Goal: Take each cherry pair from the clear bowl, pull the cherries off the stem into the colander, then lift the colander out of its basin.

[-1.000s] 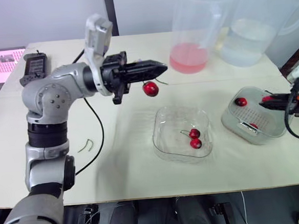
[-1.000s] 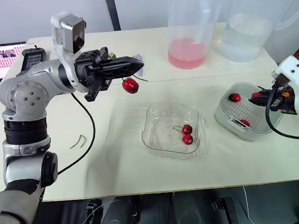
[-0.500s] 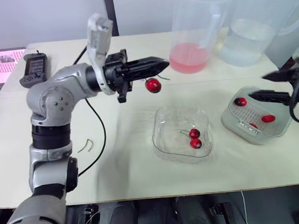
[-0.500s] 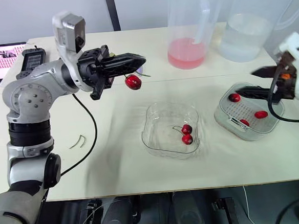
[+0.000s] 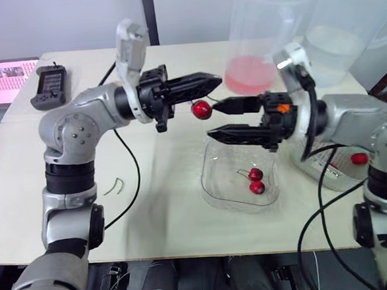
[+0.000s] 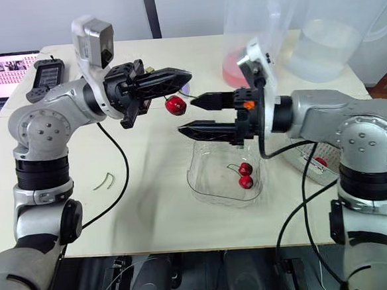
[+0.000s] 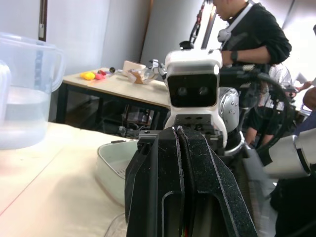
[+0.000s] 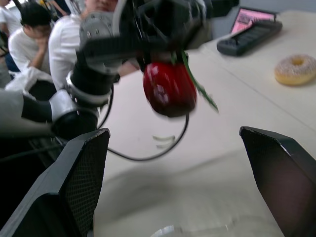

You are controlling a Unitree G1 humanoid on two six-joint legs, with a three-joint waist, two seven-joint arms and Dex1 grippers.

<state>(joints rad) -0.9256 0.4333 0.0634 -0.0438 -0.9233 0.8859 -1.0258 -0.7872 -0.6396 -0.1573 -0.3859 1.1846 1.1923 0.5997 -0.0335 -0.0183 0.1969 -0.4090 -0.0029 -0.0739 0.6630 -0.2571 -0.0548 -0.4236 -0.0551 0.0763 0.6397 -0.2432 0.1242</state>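
Note:
My left gripper (image 5: 214, 84) is shut on a green stem, and one red cherry (image 5: 201, 109) hangs from it above the table. My right gripper (image 5: 213, 120) is open, its fingers pointing at that cherry, one beside it and one below. In the right wrist view the cherry (image 8: 169, 89) hangs just beyond the spread fingers (image 8: 84, 182). The clear bowl (image 5: 213, 195) below holds a cherry pair (image 5: 255, 180). The colander in its basin (image 5: 335, 178) lies behind my right arm with a cherry (image 5: 359, 158) in it.
Two large clear pitchers stand at the back, one with pink liquid (image 5: 251, 71) and one with water (image 5: 336, 42). A laptop (image 5: 6, 75) and a black handset (image 5: 48, 85) sit at the far left. A loose stem (image 5: 113, 187) lies on the table.
My right gripper opened over the colander, leaving a cherry there, then swung left across the bowl to the hanging cherry. The left gripper barely moved.

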